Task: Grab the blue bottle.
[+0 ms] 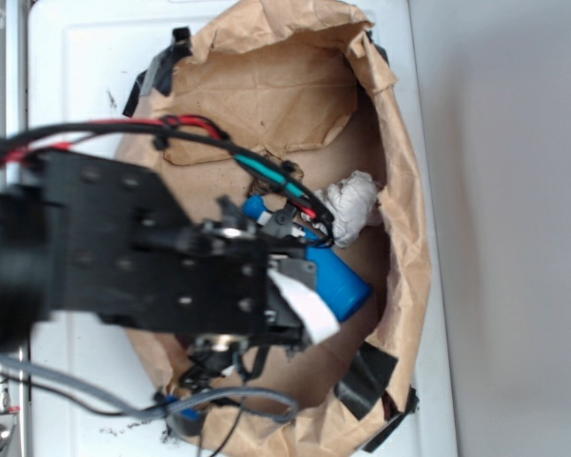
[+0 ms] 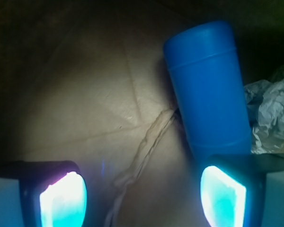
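Left to right, wrist view: end effector [image 2: 143, 198] has its pads wide apart, nothing between them. Left pad [image 2: 64, 201] sits over bare brown paper; right pad [image 2: 223, 195] overlaps the near end of the blue bottle [image 2: 208, 85], so the bottle is off-centre, not in the gap. Bottle lies on its side on the floor of the paper bag [image 1: 266, 86], body running up and away from the right pad, crumpled white paper wad [image 2: 270, 113] just beside it on the right. A raised, creased paper edge [image 2: 142, 151] runs along the bag floor between the pads. Exterior view: arm covers part of the bottle [image 1: 343, 281]; wad [image 1: 352, 205] sits near it, bag resting on the white surface [image 1: 86, 57]. Handling guess: smooth hard plastic, likely light and stiff, slippery and prone to rolling. Best to grip across the wide cylindrical body, mid-length, after shifting right. Count: one bottle, one wad, one bag.
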{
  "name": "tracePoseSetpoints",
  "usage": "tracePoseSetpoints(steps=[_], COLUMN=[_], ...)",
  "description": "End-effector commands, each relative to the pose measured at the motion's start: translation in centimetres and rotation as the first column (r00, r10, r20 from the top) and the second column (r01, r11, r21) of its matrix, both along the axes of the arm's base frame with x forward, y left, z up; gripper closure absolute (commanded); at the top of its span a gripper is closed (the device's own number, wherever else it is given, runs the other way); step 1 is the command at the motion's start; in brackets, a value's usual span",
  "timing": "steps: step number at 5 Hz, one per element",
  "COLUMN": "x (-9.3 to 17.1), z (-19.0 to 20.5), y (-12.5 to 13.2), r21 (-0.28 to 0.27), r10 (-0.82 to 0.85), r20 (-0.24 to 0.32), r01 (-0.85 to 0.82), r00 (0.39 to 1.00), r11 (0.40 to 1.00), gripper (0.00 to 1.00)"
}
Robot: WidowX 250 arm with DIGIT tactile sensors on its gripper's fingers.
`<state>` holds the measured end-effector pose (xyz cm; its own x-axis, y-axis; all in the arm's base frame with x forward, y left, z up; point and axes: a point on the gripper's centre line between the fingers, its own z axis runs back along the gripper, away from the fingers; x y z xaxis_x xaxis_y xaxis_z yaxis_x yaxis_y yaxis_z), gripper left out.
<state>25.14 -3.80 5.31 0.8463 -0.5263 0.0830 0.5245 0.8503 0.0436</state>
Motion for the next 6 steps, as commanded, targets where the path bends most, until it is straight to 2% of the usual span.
tracePoseSetpoints(steps=[1,2,5,6], x=[-0.3,-0.3,-0.3,2.0], z=[0.1,1.4,1.4,2.7], y=[-3.2,-3.0,-3.0,-2.1], r21=[-0.006,-0.023,-0.023,0.015], r10=[0.024,0.077,0.077,0.057], r20=[-0.013,0.008,0.008,0.099], r01=[-0.024,-0.076,-0.076,-0.059], r00=[1.000,0.997,0.997,0.993], r11=[1.000,0.997,0.997,0.998], gripper=[0.00,0.00,0.00,0.00])
